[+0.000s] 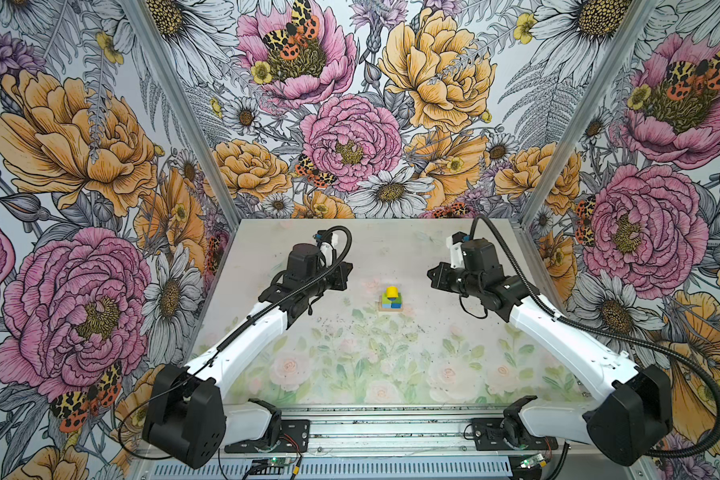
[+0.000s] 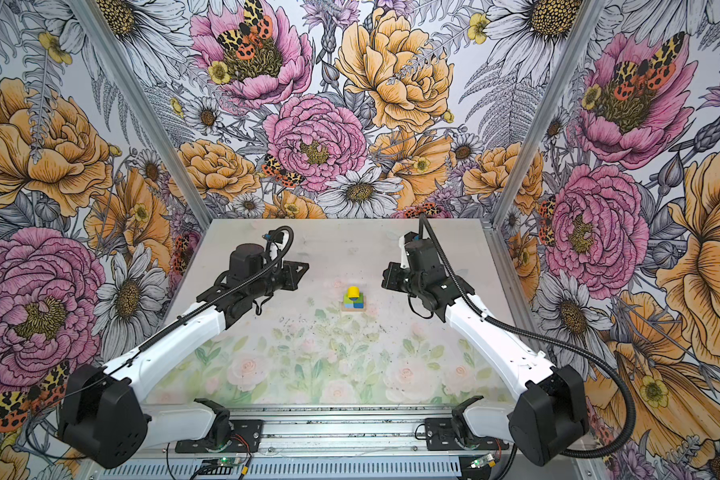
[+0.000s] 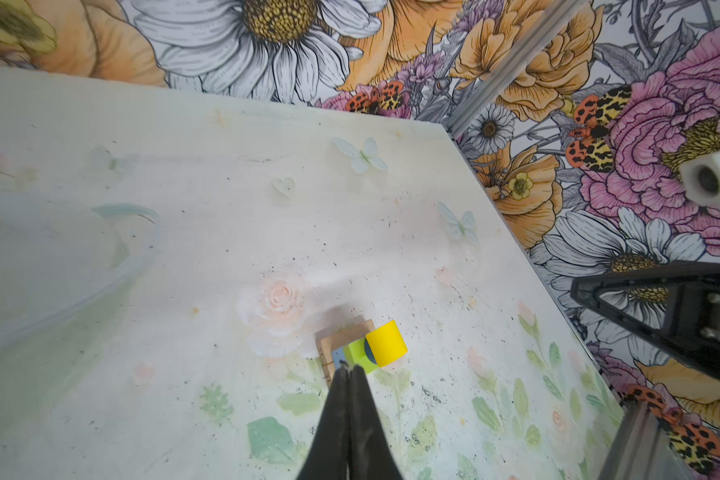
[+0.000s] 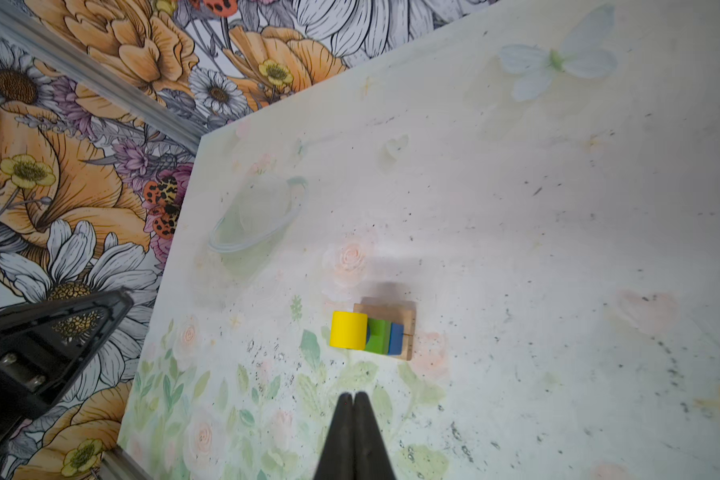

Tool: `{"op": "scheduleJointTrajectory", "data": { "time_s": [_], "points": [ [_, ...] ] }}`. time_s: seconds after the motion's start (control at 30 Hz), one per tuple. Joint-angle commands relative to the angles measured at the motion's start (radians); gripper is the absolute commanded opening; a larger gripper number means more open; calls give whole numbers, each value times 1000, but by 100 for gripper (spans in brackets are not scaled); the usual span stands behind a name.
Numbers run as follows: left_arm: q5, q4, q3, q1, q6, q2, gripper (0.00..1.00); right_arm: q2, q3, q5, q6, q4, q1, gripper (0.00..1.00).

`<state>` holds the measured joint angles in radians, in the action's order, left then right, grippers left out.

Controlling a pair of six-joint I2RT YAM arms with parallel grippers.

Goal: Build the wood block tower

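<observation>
The tower (image 1: 391,300) stood mid-tabletop (image 1: 391,249), between the arms. Left tool (image 3: 348,370) and right tool (image 4: 354,397) were both pinched shut and empty, each aimed at it; neither looked clearly nearer.

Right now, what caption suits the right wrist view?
Right hand, shut, faces a small wooden block tower topped by a yellow rounded block.
</observation>
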<state>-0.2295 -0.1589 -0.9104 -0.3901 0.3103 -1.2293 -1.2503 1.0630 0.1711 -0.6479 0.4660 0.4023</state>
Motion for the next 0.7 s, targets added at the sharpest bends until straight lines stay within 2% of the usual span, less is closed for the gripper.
{"op": "scheduleJointTrajectory", "data": {
  "time_s": [0.0,0.03,0.07,0.17,0.33,0.4,0.43,0.57,0.67],
  "points": [
    [142,6,51,33,-38,108,10,50,-22,-53,50,26,-52,6],
    [168,10,73,48,-42,144,14,60,-28,-54,59,27,-71,7],
    [198,10,91,61,-46,180,25,70,-34,-57,67,26,-93,10],
    [303,2,144,91,-67,270,46,93,-54,-91,81,25,-148,28],
    [527,17,238,122,-98,376,89,117,-80,-173,106,24,-211,75],
    [583,52,286,139,-113,402,99,120,-92,-229,108,25,-224,89],
    [609,70,309,147,-125,413,99,120,-100,-273,97,26,-227,99],
    [744,118,380,171,-185,431,99,122,-149,-353,66,14,-241,100],
    [740,222,456,211,-221,418,99,128,-193,-436,71,-27,-244,100]
  ]
}}
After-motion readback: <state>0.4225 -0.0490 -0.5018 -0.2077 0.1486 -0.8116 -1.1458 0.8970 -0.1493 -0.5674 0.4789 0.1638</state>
